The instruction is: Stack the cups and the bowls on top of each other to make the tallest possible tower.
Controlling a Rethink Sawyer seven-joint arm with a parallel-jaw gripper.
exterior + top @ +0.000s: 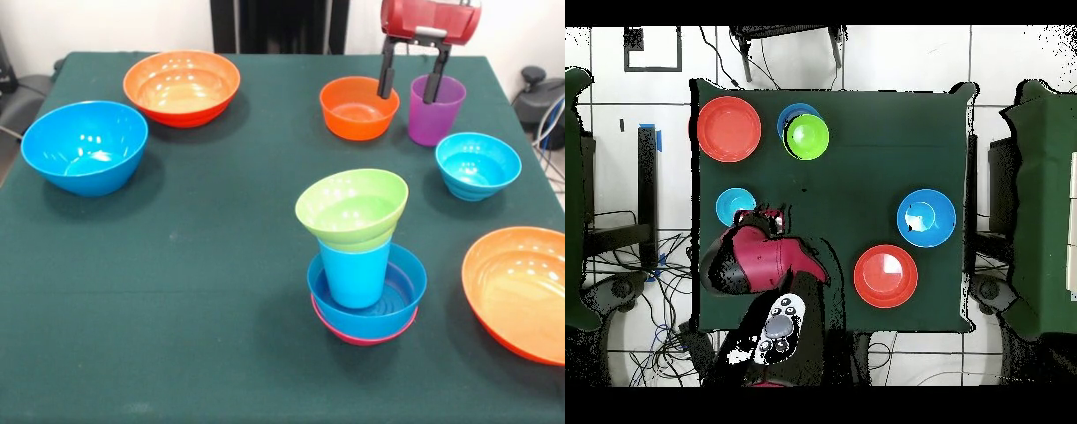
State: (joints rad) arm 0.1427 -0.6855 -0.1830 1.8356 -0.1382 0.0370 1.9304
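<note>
The tower stands at the table's near middle: a pink bowl [362,336] at the base, a blue bowl [402,296] in it, the light blue cup [355,272] upright inside, and a green bowl [351,208] tilted on top. From above, the green bowl [807,137] covers most of it. The purple cup [439,119] stands upright at the far right. My gripper [410,88] is open above it. One finger [387,75] hangs outside the cup's left wall, by a small orange bowl [357,108]. The other finger [433,81] is over the cup's mouth.
A cyan bowl [477,165] sits near the purple cup. A large orange bowl [521,291] lies at the right edge. Another orange bowl [182,86] and a big blue bowl [85,146] are at the far left. The arm [760,262] hides the purple cup from above.
</note>
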